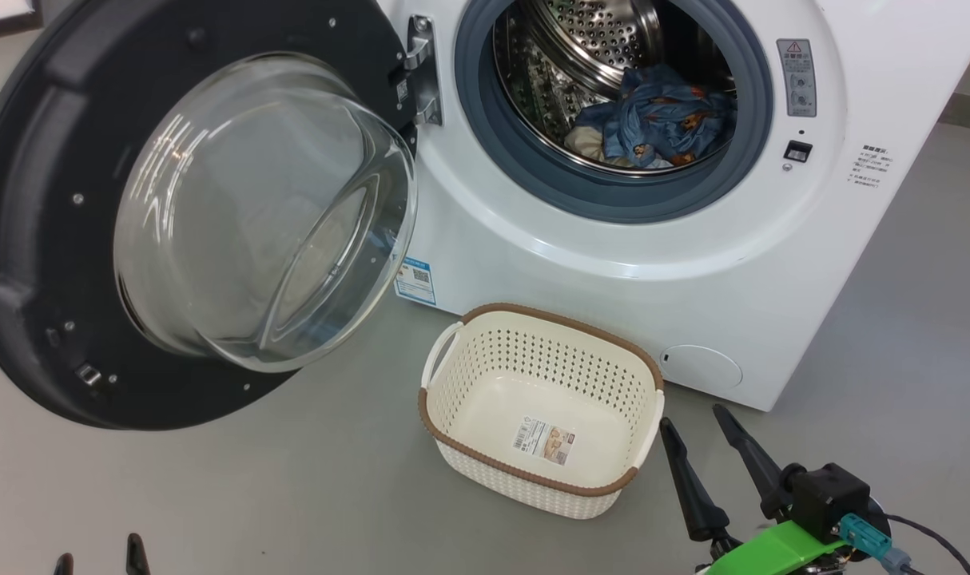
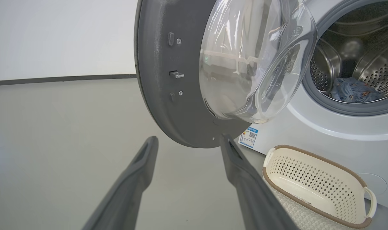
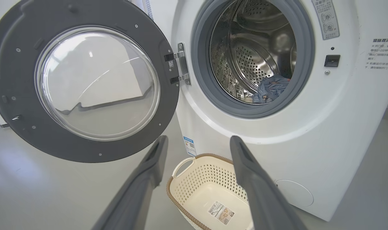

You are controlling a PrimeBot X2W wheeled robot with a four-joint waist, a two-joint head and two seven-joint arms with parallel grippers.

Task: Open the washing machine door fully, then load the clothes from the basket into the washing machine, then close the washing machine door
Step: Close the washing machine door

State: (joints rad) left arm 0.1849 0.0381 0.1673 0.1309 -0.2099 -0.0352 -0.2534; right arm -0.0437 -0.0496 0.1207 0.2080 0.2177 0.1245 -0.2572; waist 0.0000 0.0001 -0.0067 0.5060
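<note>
- Head view: clothes inside washing machine, well beyond right fingers, which are apart & empty, pointing up beside basket.
- Left fingers apart too, arm low, tips nr washing machine door lower rim.

The washing machine door has a dark plastic rim that looks matt on its inner face, dotted with small bright screws. Its bowl window is clear, glossy glass that catches streaks of light. The hinge is bright metal. The washing machine has a smooth white front with a soft gloss. The drum is shiny perforated steel and the seal is matt grey-blue rubber. The clothes are soft, crumpled cloth. The basket is cream perforated plastic with a brown woven-look rim and a paper-like label sticker. The floor is smooth and grey with a faint sheen. The fingers of the right gripper are dark and matt.
</note>
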